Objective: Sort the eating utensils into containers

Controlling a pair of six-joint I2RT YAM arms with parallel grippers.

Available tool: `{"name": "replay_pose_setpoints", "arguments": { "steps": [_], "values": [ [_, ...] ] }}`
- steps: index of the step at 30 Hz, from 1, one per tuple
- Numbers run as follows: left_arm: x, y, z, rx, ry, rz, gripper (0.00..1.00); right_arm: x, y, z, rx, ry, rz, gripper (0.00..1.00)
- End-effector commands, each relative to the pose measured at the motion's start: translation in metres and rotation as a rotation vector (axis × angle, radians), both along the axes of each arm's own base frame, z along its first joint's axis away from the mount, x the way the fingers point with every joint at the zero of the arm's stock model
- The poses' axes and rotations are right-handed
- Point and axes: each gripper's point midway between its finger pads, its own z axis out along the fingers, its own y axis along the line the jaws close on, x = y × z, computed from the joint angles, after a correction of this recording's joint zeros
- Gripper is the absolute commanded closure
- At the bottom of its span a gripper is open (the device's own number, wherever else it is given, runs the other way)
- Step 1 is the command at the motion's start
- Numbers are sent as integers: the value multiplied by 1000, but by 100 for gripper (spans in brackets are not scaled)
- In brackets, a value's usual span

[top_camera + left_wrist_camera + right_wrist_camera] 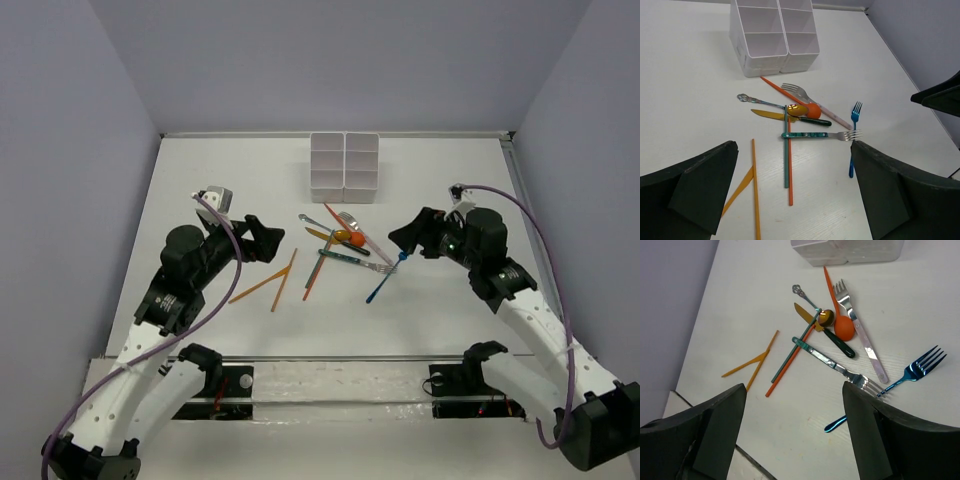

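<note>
utensils (343, 248) in front of containers (345, 166)

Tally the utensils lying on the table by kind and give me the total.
Forks: 3 (blue fork, teal-handled fork, silver fork)
Spoons: 2 (orange spoon, gold-bowled spoon)
Knives: 1 (green-handled knife)
Sticks: 4 (orange stick, second orange stick, teal stick, red stick)
Total: 10

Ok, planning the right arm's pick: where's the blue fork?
Top view: blue fork lies right of the pile, near the right gripper, by the tines of the teal-handled fork.
</note>
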Motion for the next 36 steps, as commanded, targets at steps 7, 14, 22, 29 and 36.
{"name": "replay_pose_setpoints", "arguments": {
  "steps": [7,14,22,29,36],
  "values": [
    [-6,5,10,28,-80,-8,1,-5,58,-23,-125,48,72,20],
    [-8,10,18,31,-116,9,1,-6,95,-43,-249,84,95,22],
    [-4,15,12,28,-82,48,1,-9,145,-62,-370,97,136,29],
    [-3,40,31,-4,-150,168,1,-16,216,-74,-414,99,253,45],
    [-6,49,42,-25,-192,183,1,14,255,-113,-536,128,199,49]
  ]
}}
